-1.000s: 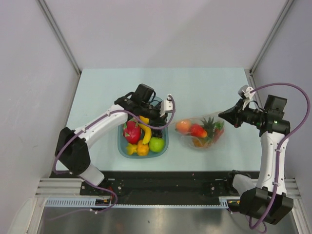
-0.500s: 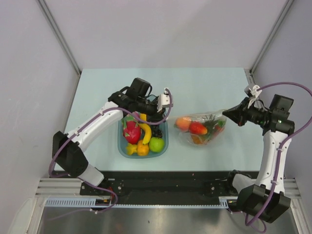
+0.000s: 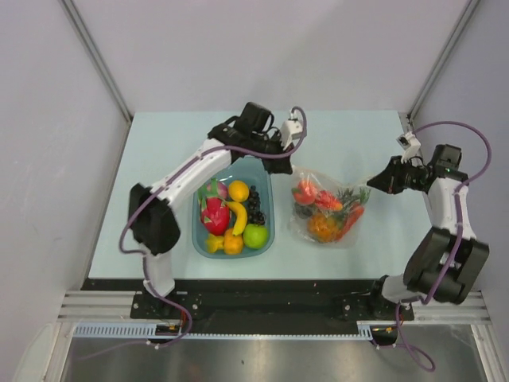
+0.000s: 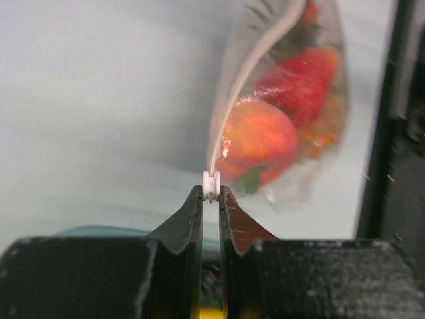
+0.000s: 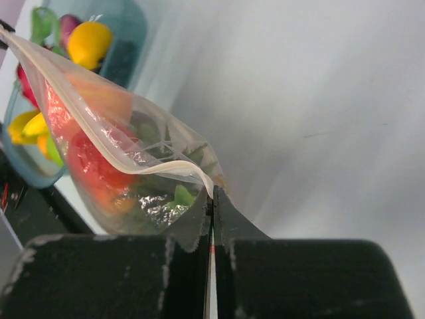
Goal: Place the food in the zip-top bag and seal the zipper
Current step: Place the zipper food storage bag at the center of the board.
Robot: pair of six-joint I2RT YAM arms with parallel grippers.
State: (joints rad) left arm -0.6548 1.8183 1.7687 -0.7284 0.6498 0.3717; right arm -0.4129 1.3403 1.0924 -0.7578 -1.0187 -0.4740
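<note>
On the table [image 3: 175, 135], the tray [image 3: 271, 215] sits near the middle with toy fruit [image 3: 231, 215] piled in it. The zip-top bag [image 3: 304, 229] lies just beside it at 3 o'clock, the food [image 3: 322, 208] inside. The zipper [image 5: 143, 166] spans the bag's 12 o'clock edge, with the left gripper [image 4: 210, 193] at its 10 o'clock end and the right gripper [image 5: 212, 196] at 2 o'clock.

Blue see-through tray [image 3: 266, 179] sits left of centre on the pale mint table [image 3: 159, 143], close to its front edge, long side running front to back. Grey walls [image 3: 262, 56] on three sides, a slanted metal post [image 3: 95, 60] at each back corner. In front of the table: black strip [image 3: 262, 290], aluminium rail [image 3: 95, 306], steel sheet [image 3: 262, 362].
</note>
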